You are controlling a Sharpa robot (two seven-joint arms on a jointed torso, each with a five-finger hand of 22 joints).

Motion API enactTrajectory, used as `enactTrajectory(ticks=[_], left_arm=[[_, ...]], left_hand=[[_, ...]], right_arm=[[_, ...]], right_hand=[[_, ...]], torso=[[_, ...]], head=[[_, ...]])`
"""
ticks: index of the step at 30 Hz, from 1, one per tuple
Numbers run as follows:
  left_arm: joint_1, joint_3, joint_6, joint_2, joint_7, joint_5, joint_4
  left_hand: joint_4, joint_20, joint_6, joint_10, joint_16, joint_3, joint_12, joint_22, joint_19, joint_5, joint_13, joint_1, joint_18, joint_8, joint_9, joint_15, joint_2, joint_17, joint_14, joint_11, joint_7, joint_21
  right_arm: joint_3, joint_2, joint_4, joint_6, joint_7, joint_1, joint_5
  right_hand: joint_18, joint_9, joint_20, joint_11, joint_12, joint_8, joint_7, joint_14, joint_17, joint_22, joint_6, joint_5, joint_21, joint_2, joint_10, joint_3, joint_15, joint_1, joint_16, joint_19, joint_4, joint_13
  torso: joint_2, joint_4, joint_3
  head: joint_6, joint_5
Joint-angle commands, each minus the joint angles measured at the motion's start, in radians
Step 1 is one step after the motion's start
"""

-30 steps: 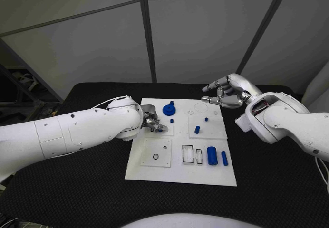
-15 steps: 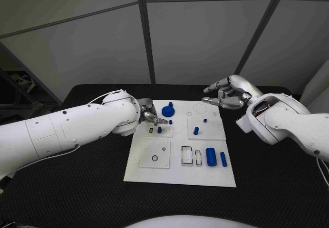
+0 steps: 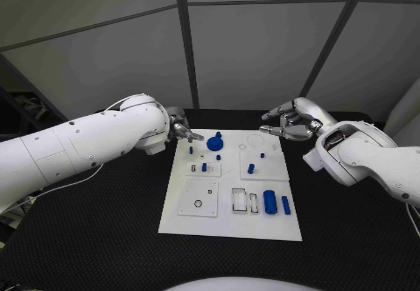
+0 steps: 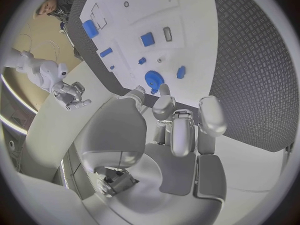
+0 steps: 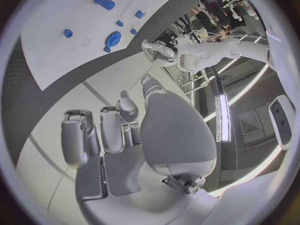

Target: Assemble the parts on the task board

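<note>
Black bench, white task board (image 3: 229, 224) centre. Left robot hand (image 3: 182, 133) has lifted clear, empty and nearly closed; right robot hand (image 3: 289, 124) hovers nearly closed. Peg (image 3: 205, 167) seated.

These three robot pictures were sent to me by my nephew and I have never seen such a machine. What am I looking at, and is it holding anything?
It is a robot with two white arms, each ending in a silver hand with fingers. The square picture comes from a camera on its head, looking down at a black table. The two round pictures come from cameras at its wrists, looking past each hand.

On the table lies a white task board carrying small blue parts: a round blue disc near the far end, short pegs in the middle, and a blue cylinder lying near the front.

The left hand hovers at the board's far left corner; the right hand hangs beyond the far right corner. Both hold nothing, fingers nearly closed.
</note>
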Motion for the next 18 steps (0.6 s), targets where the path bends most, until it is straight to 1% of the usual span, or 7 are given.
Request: enactTrajectory(ticks=[1, 4, 6, 10, 14, 18], left_arm=[[0.009, -0.002, 0.067, 0.028, 0.006, 0.01, -0.067], [0.014, -0.007, 0.087, 0.047, 0.011, 0.01, -0.118], [0.016, -0.011, 0.097, 0.054, 0.013, 0.01, -0.138], [0.018, -0.018, 0.113, 0.066, 0.017, 0.01, -0.171], [0.018, -0.03, 0.132, 0.079, 0.02, 0.01, -0.198], [0.018, -0.042, 0.15, 0.092, 0.023, 0.01, -0.217]], left_hand=[[0.001, 0.002, 0.001, 0.054, -0.005, -0.002, -0.001, -0.006, -0.007, -0.005, 0.015, 0.01, -0.011, -0.008, -0.012, 0.008, -0.004, 0.136, 0.076, 0.009, 0.003, -0.007], [0.002, 0.003, 0.004, 0.054, -0.006, -0.005, 0.002, -0.008, -0.009, -0.005, 0.017, 0.007, -0.011, -0.012, -0.018, 0.008, -0.005, 0.136, 0.076, 0.01, 0.003, -0.009], [0.002, 0.004, 0.005, 0.054, -0.005, -0.007, 0.002, -0.008, -0.009, -0.005, 0.017, 0.005, -0.011, -0.014, -0.022, 0.008, -0.006, 0.136, 0.076, 0.01, 0.004, -0.01], [0.002, 0.004, 0.007, 0.054, -0.005, -0.008, 0.004, -0.007, -0.008, -0.005, 0.018, 0.004, -0.011, -0.015, -0.024, 0.009, -0.006, 0.137, 0.076, 0.01, 0.004, -0.01], [0.003, 0.005, 0.01, 0.054, -0.005, -0.009, 0.005, -0.007, -0.008, -0.005, 0.019, 0.003, -0.011, -0.015, -0.026, 0.009, -0.005, 0.138, 0.077, 0.01, 0.004, -0.01], [0.003, 0.005, 0.013, 0.053, -0.006, -0.012, 0.001, -0.009, -0.01, -0.005, 0.019, -0.003, -0.01, -0.017, -0.031, 0.009, -0.006, 0.135, 0.076, 0.011, 0.004, -0.012]], right_arm=[[0.001, 0.003, 0.0, 0.005, 0.0, 0.002, 0.002], [0.001, 0.005, -0.001, 0.005, -0.001, 0.002, 0.002], [0.001, 0.006, -0.001, 0.006, -0.001, 0.002, 0.002], [0.001, 0.007, -0.002, 0.006, -0.001, 0.002, 0.002], [0.001, 0.009, -0.003, 0.007, -0.002, 0.002, 0.002], [0.001, 0.012, -0.006, 0.007, -0.001, 0.002, 0.002]], right_hand=[[0.003, -0.001, -0.001, -0.002, 0.0, -0.003, 0.001, 0.036, 0.0, 0.204, 0.006, -0.006, -0.002, -0.002, -0.003, -0.001, -0.003, -0.011, -0.001, 0.065, 0.003, 0.0], [0.003, -0.001, -0.001, -0.002, 0.001, -0.003, 0.001, 0.036, 0.0, 0.204, 0.006, -0.006, -0.003, -0.001, -0.003, -0.001, -0.003, -0.011, -0.001, 0.065, 0.003, 0.001], [0.003, -0.001, -0.001, -0.002, 0.001, -0.003, 0.001, 0.036, 0.0, 0.204, 0.006, -0.006, -0.003, -0.001, -0.003, -0.001, -0.003, -0.011, -0.001, 0.065, 0.003, 0.001], [0.003, -0.001, -0.001, -0.002, 0.001, -0.003, 0.001, 0.036, 0.0, 0.204, 0.006, -0.006, -0.003, -0.001, -0.003, -0.001, -0.003, -0.011, -0.001, 0.065, 0.003, 0.001], [0.003, -0.002, -0.001, -0.003, 0.001, -0.003, 0.001, 0.036, 0.002, 0.205, 0.006, -0.004, -0.002, 0.0, -0.003, 0.0, -0.003, -0.009, 0.0, 0.066, 0.001, 0.001], [0.003, -0.002, -0.001, -0.003, 0.001, -0.003, 0.001, 0.036, 0.001, 0.205, 0.006, -0.003, -0.002, 0.001, -0.002, 0.002, -0.004, -0.006, -0.001, 0.065, 0.0, 0.001]], torso=[[0.002, -0.0027, 0.0004], [0.001, -0.0042, 0.0007], [0.003, -0.0046, 0.0005], [0.006, -0.0044, 0.0003], [0.007, -0.0041, 0.0004], [0.006, -0.0053, 0.0]], head=[[0.004, 0.003], [0.004, 0.007], [0.004, 0.008], [0.005, 0.008], [0.003, 0.008], [0.002, 0.009]])
